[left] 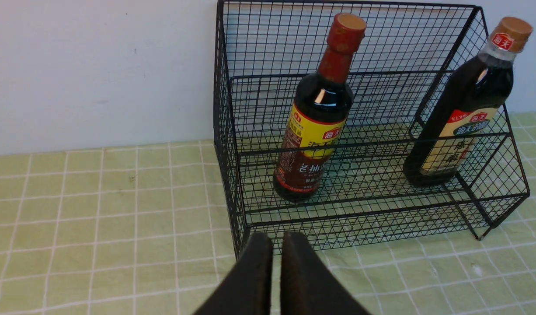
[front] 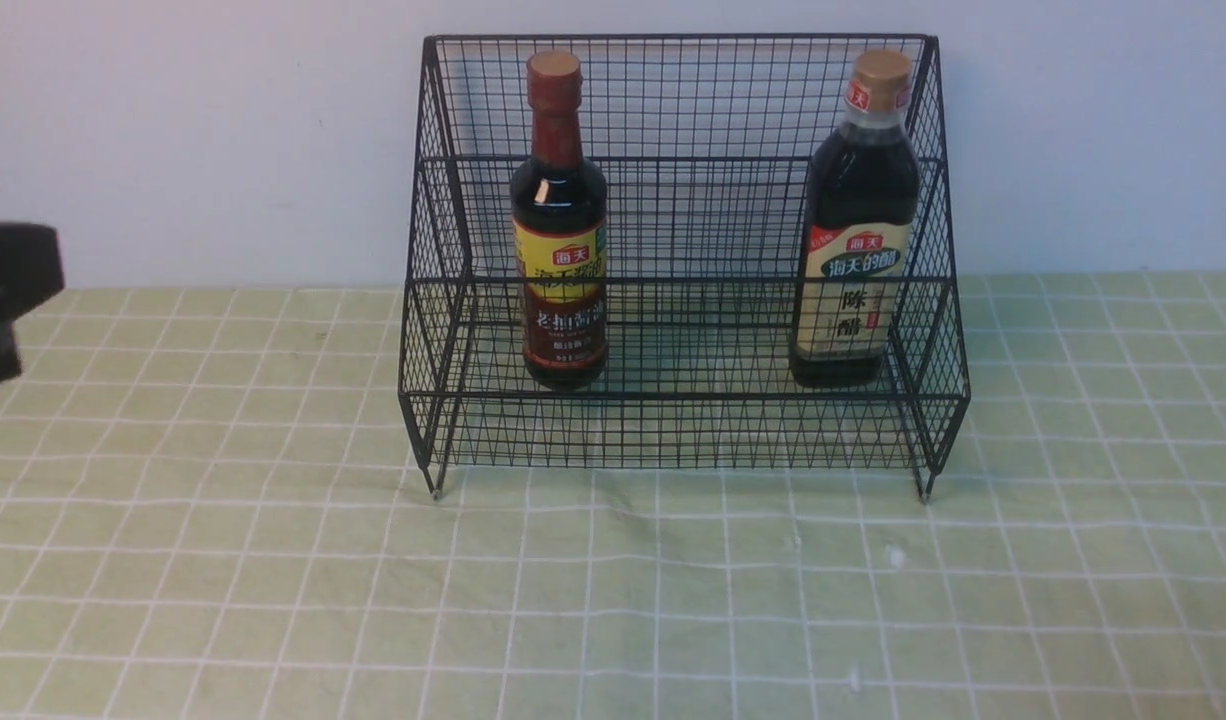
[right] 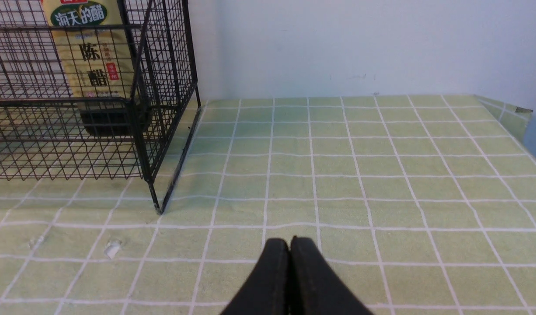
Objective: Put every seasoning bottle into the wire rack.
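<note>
The black wire rack (front: pixel 673 398) stands against the back wall. Inside it, on the lower tier, the round seasoning bottle (front: pixel 561 250) with the red-brown neck wrap stands upright at the left. The taller bottle (front: pixel 858 230) with the tan cap stands upright at the right end. In the left wrist view my left gripper (left: pixel 276 238) is shut and holds nothing, high above the table, well out to the front left of the rack, apart from the round bottle (left: pixel 314 131). My right gripper (right: pixel 290 243) is shut and holds nothing, over the cloth to the right of the rack (right: pixel 141 131).
A green checked cloth (front: pixel 613 600) covers the table up to the white wall. A black part of my left arm (front: pixel 3 300) shows at the front view's left edge. The table's right edge (right: pixel 513 131) lies beyond the rack's right side.
</note>
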Available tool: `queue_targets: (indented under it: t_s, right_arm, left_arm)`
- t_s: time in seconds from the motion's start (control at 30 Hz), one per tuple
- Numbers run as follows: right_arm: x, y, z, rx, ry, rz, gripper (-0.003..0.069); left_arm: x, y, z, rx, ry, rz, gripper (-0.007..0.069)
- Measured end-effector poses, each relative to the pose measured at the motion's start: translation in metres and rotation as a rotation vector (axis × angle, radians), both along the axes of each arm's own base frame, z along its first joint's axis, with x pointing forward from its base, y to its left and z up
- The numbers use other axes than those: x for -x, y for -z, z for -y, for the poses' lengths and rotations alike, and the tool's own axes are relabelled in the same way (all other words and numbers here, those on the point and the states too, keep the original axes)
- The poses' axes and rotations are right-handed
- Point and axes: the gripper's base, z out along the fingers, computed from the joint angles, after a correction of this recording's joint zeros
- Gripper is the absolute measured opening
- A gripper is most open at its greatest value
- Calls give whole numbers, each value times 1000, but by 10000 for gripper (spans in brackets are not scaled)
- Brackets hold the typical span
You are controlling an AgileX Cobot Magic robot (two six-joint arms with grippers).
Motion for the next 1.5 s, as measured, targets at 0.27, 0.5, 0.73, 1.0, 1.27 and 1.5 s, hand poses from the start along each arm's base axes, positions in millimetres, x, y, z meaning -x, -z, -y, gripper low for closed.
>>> queue_targets:
  t_s: [0.27,0.5,0.73,1.0,1.27,1.5]
  right_arm:
    - [0,0,0,0,0,0,-15]
    - [0,0,0,0,0,0,-15]
    - [0,0,0,0,0,0,-15]
    - [0,0,0,0,0,0,-15]
    - [0,0,0,0,0,-1,-15]
    - [0,0,0,0,0,-1,-15]
  left_arm:
    - [36,2,-9,5,5,34,17]
    - [39,3,-10,-21,14,55,17]
    - [47,36,-16,-46,-27,201,17]
    - [60,153,-29,-70,-187,214,17]
    - [65,234,-30,-110,-185,89,17]
    - [65,234,-31,-125,-187,98,17]
